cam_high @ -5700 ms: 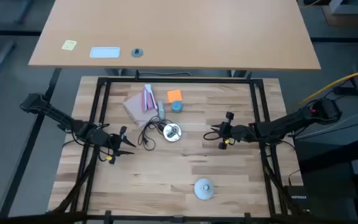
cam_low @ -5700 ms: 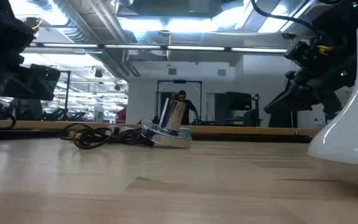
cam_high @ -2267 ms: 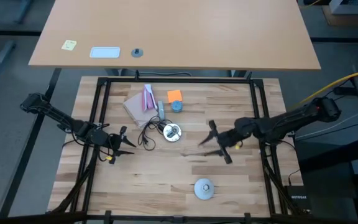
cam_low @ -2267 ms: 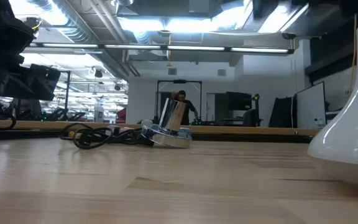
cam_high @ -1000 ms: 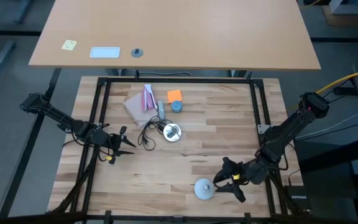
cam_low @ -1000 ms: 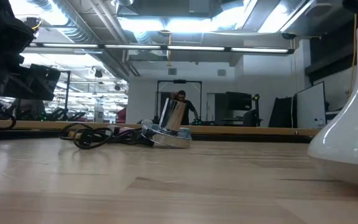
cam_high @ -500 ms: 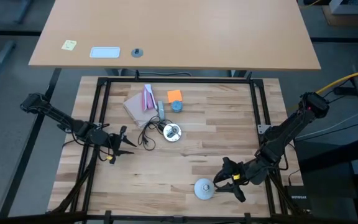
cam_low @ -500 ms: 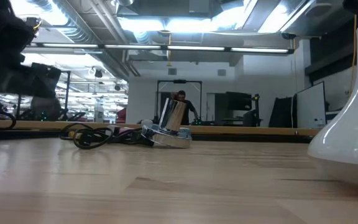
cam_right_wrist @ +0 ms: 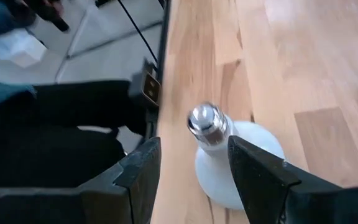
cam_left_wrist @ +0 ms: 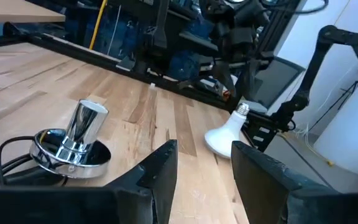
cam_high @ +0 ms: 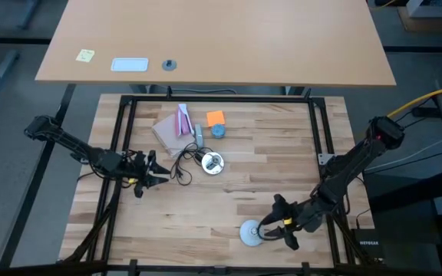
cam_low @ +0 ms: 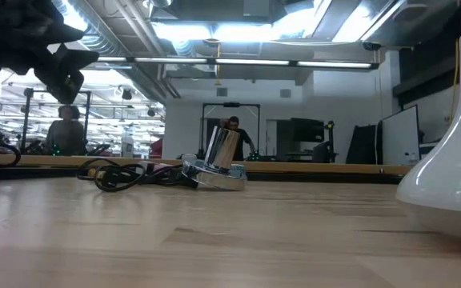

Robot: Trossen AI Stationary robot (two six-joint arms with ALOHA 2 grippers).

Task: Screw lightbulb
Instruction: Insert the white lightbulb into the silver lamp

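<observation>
Down near the front edge of the worktop, right of its middle, stands the lightbulb, globe on the wood, long axis upright, silver screw base pointing straight up. Seen in the low view as a white flank at the right border, rising to the neck. Beside it the right hand, open fingers still short of the neck and base; no contact visible in the right wrist view, where the bulb sits beyond the two dark fingertips, partly covered by the right finger, with its metal cap up toward the lens.

Further back, left of centre, lies the socket, white-and-silver, chrome barrel tilted rather than upright in the low view, its round base on the wood, black cord coiled on its left. Just beside that cord hangs the left hand, above the wood near the left edge, fingers slightly parted, nothing between them; the left wrist view looks past them at the socket and, well beyond, the bulb.

Toward the back edge: a small blue-grey round piece, an orange square, a pink-and-tan packet. No containers in sight on the worktop.
</observation>
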